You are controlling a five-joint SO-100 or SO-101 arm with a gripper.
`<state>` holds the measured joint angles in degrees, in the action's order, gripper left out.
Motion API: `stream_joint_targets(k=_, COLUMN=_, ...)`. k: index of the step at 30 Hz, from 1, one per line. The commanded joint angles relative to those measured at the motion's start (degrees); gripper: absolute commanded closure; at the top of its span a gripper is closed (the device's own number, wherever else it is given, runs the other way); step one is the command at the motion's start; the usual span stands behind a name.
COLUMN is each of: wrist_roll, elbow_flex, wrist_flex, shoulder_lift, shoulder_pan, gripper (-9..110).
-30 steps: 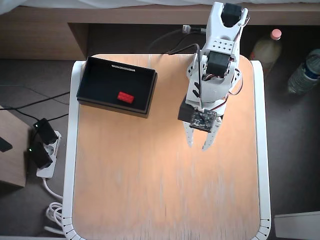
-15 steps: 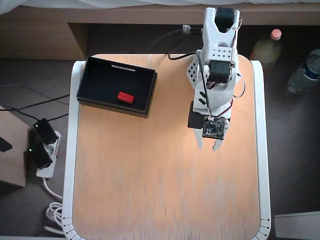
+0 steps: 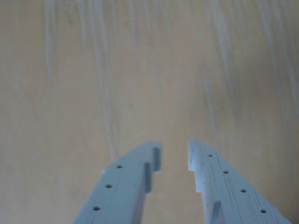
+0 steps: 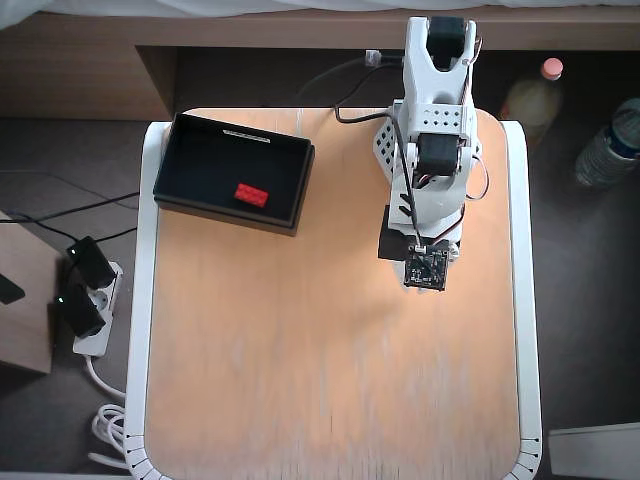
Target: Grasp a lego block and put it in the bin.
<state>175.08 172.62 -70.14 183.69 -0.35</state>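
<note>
The lego block [image 4: 251, 195] is lying in the bin [image 4: 180, 195], so the empty end effector [image 3: 173, 158] is hanging slightly parted over bare counter [image 4: 300, 380].

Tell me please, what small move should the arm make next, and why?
Probably none beyond settling at rest. The lego block already lies inside the bin, and the gripper holds nothing, its fingers a little apart over the bare table in the wrist view. No other block is visible to fetch.

A home room: small wooden table [image 4: 330, 380], drink bottles [image 4: 608, 145] and a power strip [image 4: 88, 310] on the floor.
</note>
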Motion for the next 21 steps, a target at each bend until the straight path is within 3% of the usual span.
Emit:
stream_joint_targets(k=1, wrist_roll=-0.44, elbow_flex=5.8, wrist_flex=1.49, shoulder_lift=5.1, shoulder_pan=-0.88, gripper=101)
stream_joint_targets(k=21, wrist_roll=-6.68, elbow_flex=9.23, wrist_flex=-6.33, shoulder_lift=5.19, shoulder_pan=-1.32, gripper=101)
